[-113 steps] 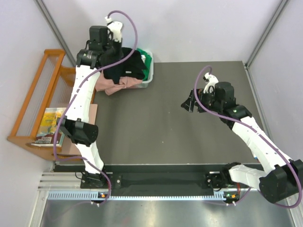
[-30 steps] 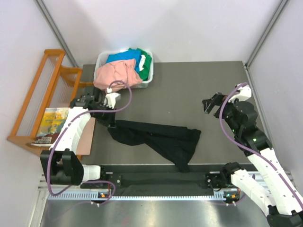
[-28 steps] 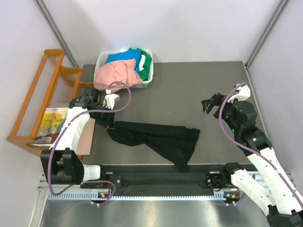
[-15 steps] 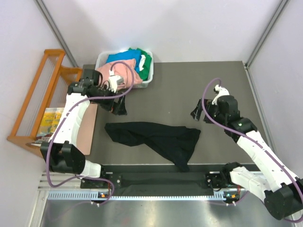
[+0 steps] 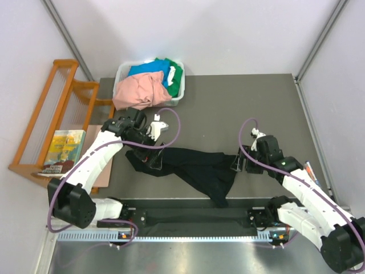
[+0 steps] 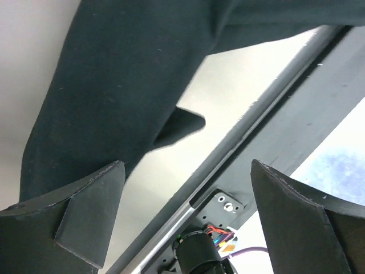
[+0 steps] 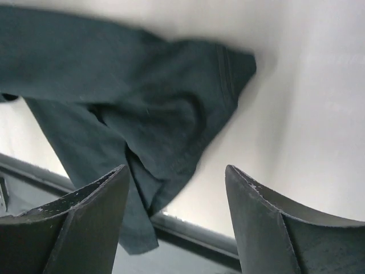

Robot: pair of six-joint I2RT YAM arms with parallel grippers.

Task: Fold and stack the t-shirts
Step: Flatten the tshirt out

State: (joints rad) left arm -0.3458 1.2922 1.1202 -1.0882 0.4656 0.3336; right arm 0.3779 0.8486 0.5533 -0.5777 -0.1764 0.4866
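Dark table (image 5: 228,103), pale walls (image 5: 239,34); I see the black shirt (image 5: 197,170) crumpled there. Left gripper (image 5: 155,162), right gripper (image 5: 236,163): both spread, empty.

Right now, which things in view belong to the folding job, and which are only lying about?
Job:
black t-shirt, spread on the table
pink t-shirt, blue t-shirt, green t-shirt, in the bin

Lying about:
white bin
wooden rack
booklet

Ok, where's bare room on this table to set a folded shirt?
Free: the far middle and right of the table, from the white bin to the right edge, beyond the black t-shirt. Crowded: the near strip, where the left pincer and right pincer crowd that shirt.
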